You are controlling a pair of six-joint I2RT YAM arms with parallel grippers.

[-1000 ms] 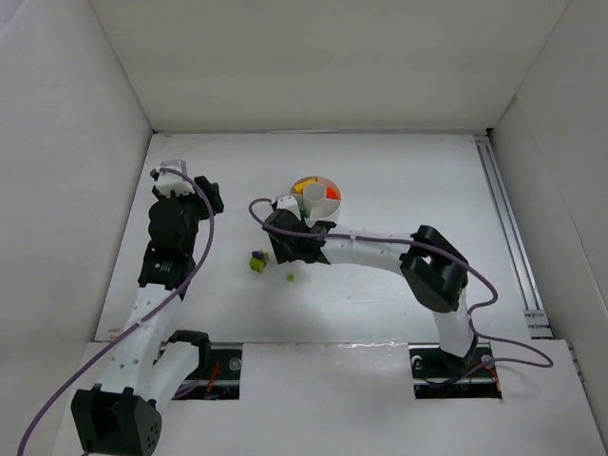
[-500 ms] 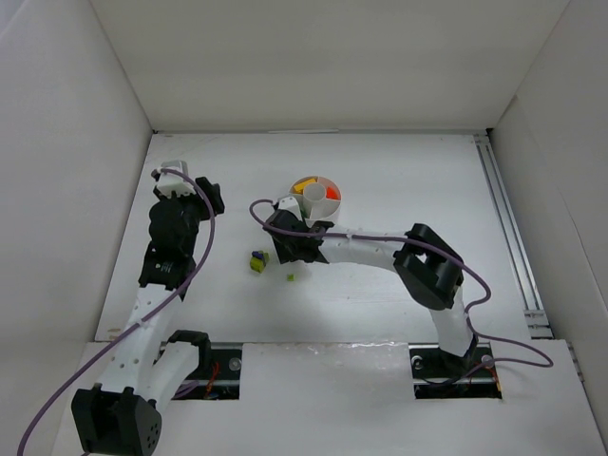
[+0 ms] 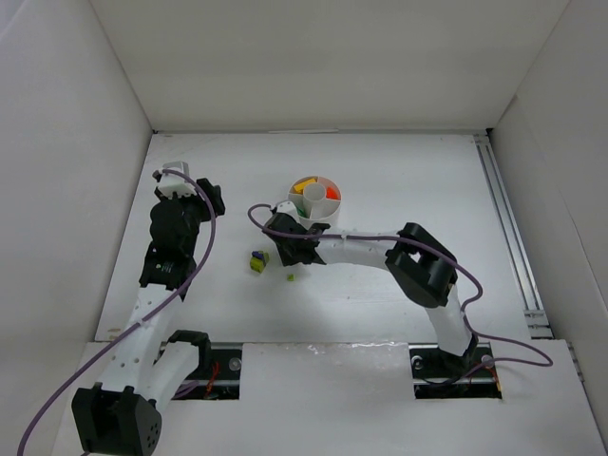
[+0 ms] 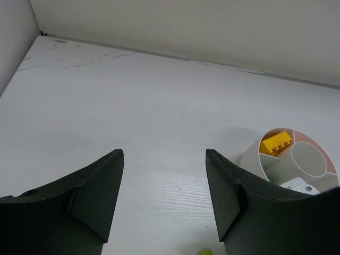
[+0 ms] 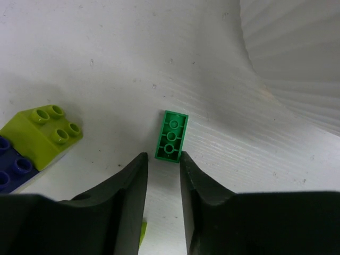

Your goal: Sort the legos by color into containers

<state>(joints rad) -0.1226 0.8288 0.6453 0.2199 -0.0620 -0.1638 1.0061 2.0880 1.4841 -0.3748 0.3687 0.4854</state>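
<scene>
**Green brick** point(image 5: 171, 137): lies flat on the white table point(image 5: 106, 53), studs down, its long axis pointing away from the right wrist camera, just beside the ribbed outer wall of the round white divided dish point(image 5: 297, 64).

**Right gripper** point(image 5: 163, 159): the jaws are drawn close, leaving a gap about as wide as the brick. The brick's near end sits at the mouth of that gap. Whether the tips press its sides cannot be told from this angle.

**Neighbouring bricks:** a lime brick point(image 5: 45, 133) joined to a dark blue brick point(image 5: 13, 170) rests on the table to the left of the green one, apart from it.

**Dish contents:** a yellow brick point(image 4: 276, 142) occupies one wedge compartment and orange-red pieces point(image 3: 332, 194) fill another. The central well looks unfilled.

**Left gripper** point(image 4: 163, 154): hangs over bare table well to the left of the dish, jaws spread with nothing between them.
</scene>
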